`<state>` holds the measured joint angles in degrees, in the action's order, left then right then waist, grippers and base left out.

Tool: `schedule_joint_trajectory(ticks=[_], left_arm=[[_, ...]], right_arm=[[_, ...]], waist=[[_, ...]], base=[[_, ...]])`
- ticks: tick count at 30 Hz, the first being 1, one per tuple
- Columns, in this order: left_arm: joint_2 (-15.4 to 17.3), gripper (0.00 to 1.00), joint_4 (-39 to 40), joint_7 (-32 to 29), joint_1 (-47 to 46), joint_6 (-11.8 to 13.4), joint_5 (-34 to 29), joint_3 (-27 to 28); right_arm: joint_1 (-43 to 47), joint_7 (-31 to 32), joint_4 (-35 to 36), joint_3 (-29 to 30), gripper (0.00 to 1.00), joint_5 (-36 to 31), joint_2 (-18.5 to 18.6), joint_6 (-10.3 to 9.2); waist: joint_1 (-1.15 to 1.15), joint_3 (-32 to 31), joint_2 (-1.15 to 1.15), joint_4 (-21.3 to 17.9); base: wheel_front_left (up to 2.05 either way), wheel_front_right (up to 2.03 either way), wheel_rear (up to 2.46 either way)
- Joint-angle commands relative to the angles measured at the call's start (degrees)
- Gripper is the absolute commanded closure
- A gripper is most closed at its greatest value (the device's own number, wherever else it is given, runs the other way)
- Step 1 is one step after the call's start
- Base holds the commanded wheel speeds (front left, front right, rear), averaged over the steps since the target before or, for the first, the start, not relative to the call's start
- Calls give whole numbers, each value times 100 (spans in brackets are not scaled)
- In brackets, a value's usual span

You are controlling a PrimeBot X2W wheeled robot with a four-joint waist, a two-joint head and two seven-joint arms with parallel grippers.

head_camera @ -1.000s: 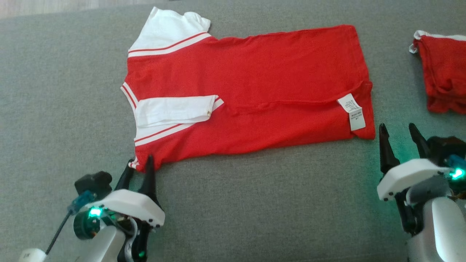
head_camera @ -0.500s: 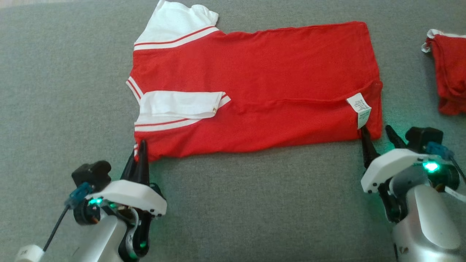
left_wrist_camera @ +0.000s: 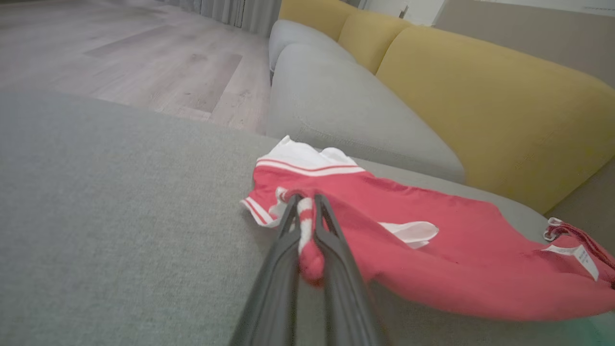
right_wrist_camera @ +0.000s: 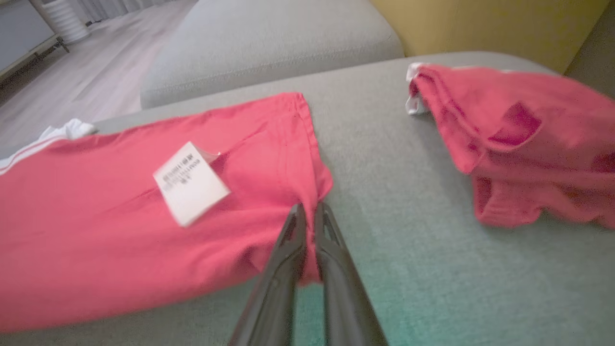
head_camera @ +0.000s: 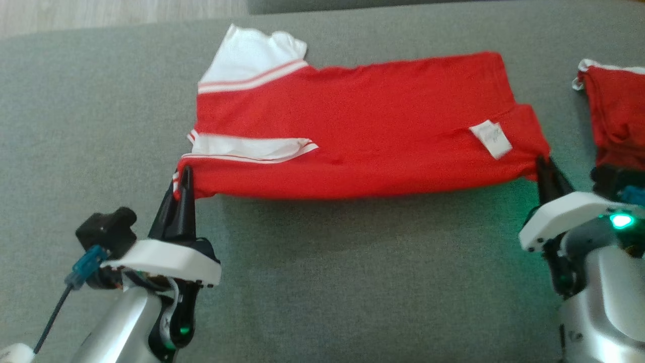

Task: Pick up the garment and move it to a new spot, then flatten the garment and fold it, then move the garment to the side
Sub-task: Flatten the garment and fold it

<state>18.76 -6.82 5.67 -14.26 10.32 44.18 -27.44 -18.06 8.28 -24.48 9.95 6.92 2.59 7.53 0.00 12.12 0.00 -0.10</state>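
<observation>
**Head view.** The garment (head_camera: 352,131), a red shirt with white sleeves, lies spread lengthwise across the upper middle of the frame on the grey cushion (head_camera: 327,282). It looks flattened. One white sleeve (head_camera: 252,148) is turned in over the red body, so the folding seems to be under way rather than finished. The near long edge hangs just above the cushion with a shadow under it. The left gripper (head_camera: 184,176) pinches the lower-left corner by the striped shoulder, and the right gripper (head_camera: 544,169) pinches the lower-right corner by the hem, close to the care label (head_camera: 491,138). I judge that what is left is to lay this edge back down flat, finish the fold and move the shirt aside. A second red garment (head_camera: 617,121) lies apart at the right edge.

**Left wrist view.** At the centre of the frame the jaws are drawn nearly together, with a roll of red and white cloth squeezed between them. The shirt trails off to the lower right, below a yellow backrest (left_wrist_camera: 480,96).

**Right wrist view.** At the lower centre the jaws are narrow and clamped on a small tuck of the red hem corner. The label sits to their upper left, and the other garment is at the upper right.
</observation>
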Motion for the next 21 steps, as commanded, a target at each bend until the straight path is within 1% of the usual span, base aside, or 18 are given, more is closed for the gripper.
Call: schedule_joint_trajectory(ticks=[1, 7, 10, 15, 17, 20, 21], left_arm=[[193, 100, 292, 28, -219, 54, -53, 283], [356, 100, 936, -190, 313, 231, -70, 139], [400, 100, 1178, -257, 723, 336, -14, 74], [380, 100, 1385, -285, 1393, 482, 127, -37], [369, 100, 1362, -248, 1579, 539, 150, -49], [322, 100, 1298, -209, 1703, 552, 203, -59], [297, 100, 1244, -202, 1746, 548, 232, -71]], right_arm=[[25, 66, 354, -34, 100, -57, 29, -4], [788, 548, 1276, 98, 100, 8, 29, -4], [1256, 727, 1599, 99, 100, 74, 29, -4], [1877, 810, 1883, 61, 100, 235, 29, -4], [2021, 783, 1923, 50, 100, 289, 29, -4], [2116, 732, 1908, 57, 100, 316, 29, -4], [2146, 698, 1888, 71, 91, 330, 29, -4]], waist=[[0, -114, 0, 5], [0, -289, 0, 8], [0, -323, 0, -6], [0, -343, 0, -32], [0, -345, 0, -51], [0, -346, 0, -58], [0, -348, 0, -61]], base=[[0, 0, 0], [0, 0, 0], [0, 0, 0], [0, 0, 0], [0, 0, 0], [0, 0, 0], [0, 0, 0]])
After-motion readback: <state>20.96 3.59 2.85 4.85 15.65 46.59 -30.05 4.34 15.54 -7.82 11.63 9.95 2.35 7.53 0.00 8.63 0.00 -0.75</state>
